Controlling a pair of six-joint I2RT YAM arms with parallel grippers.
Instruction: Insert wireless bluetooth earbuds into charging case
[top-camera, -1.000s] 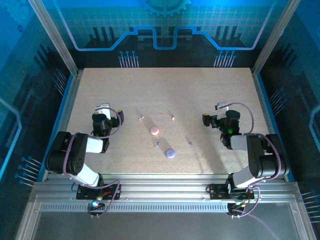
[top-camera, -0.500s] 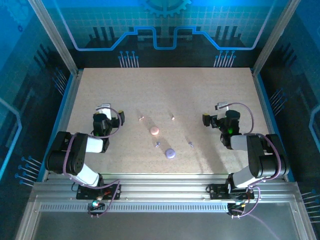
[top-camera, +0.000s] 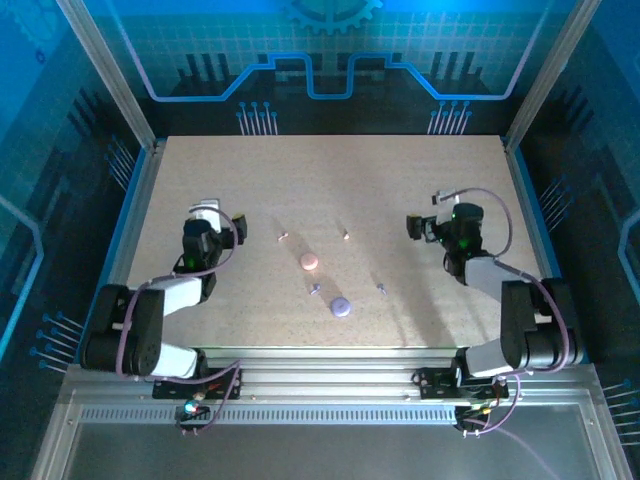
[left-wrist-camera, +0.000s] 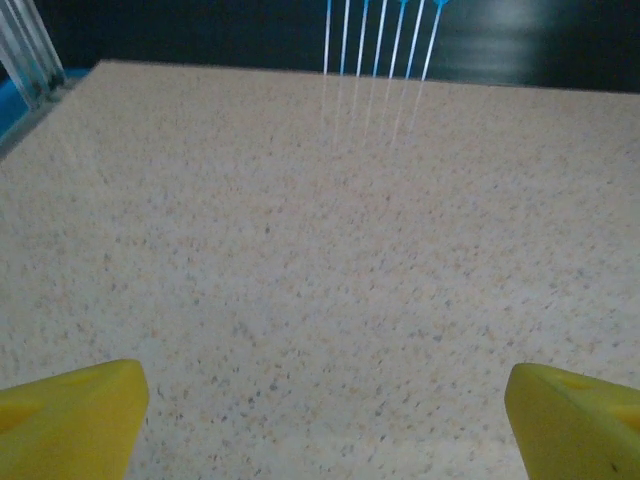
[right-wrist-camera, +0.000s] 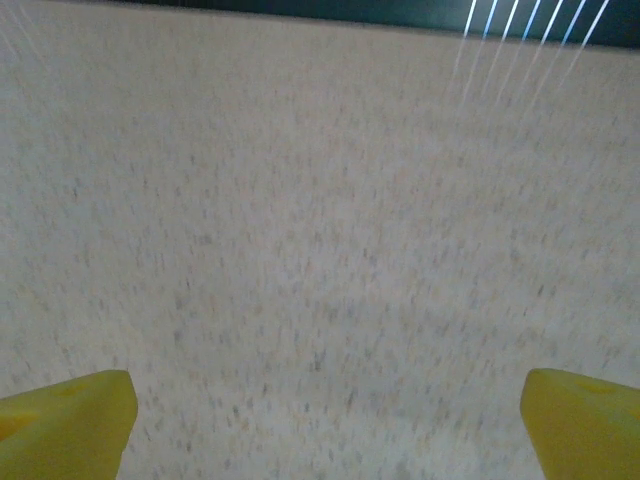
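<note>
— Where do your grippers stand?

— My left gripper (top-camera: 205, 213) hangs over the left side of the table (top-camera: 330, 180), my right gripper (top-camera: 440, 210) over its right side. On each, the yellow fingers (left-wrist-camera: 70, 415) are spread wide, with bare table between them.

— And the earbuds?

— All four lie loose mid-table, between my grippers and well apart from both. The left pale earbud (top-camera: 283, 238) is closest to my left gripper, and the right pale earbud (top-camera: 346, 236) lies further right. The left lilac earbud (top-camera: 316, 290) and the right lilac earbud (top-camera: 381, 288) lie nearer my bases. The pink case (top-camera: 309, 262) sits between the two rows. The lilac case (top-camera: 341, 306) is just beside the left lilac earbud.
</note>
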